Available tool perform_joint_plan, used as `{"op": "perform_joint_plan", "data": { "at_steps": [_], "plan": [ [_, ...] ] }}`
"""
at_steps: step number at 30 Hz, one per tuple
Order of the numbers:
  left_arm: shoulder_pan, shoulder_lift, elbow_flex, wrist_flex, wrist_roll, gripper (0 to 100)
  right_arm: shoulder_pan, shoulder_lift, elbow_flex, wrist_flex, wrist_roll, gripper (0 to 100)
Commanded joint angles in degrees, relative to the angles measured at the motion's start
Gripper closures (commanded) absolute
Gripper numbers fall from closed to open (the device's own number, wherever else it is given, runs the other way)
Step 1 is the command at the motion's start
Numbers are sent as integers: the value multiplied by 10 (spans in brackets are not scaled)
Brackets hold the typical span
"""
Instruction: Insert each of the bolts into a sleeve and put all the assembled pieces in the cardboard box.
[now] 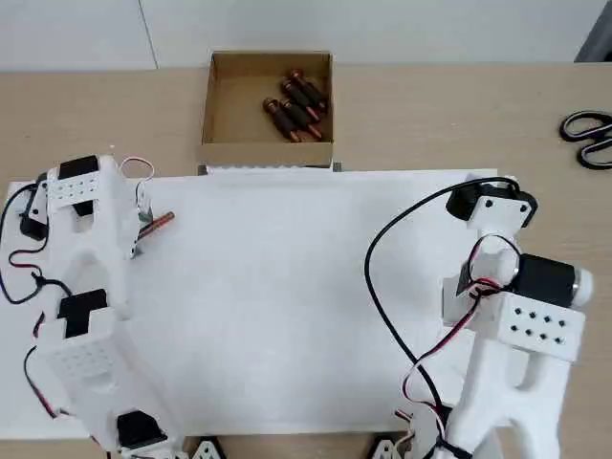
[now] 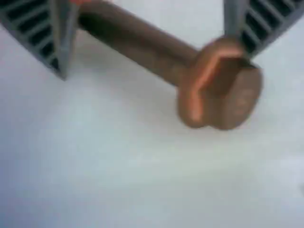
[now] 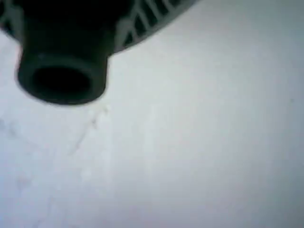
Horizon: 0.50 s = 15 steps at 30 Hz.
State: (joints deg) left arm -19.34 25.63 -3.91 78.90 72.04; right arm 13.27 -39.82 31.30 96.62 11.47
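Jutting sideways, the bolt (image 2: 156, 52) sits clamped between the left fingers (image 2: 38, 33); the right fingers (image 3: 147, 14) pinch a sleeve (image 3: 61, 66).

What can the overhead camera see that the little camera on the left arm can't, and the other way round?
High view: the cardboard box with assembled pieces inside, scissors and the right arm. Left wrist view: the bolt's hexagonal head, close up. Both: the copper-coloured bolt at the left gripper, over the white sheet.
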Motion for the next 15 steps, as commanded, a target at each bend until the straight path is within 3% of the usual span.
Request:
{"op": "perform_joint_plan", "data": {
  "at_steps": [1, 15],
  "plan": [
    [-5, 0, -15, -15, 13, 901, 7, -13, -3, -7, -6, 995],
    [-6, 0, -13, -11, 11, 930, 7, -14, -3, -7, -6, 995]
  ]
}}
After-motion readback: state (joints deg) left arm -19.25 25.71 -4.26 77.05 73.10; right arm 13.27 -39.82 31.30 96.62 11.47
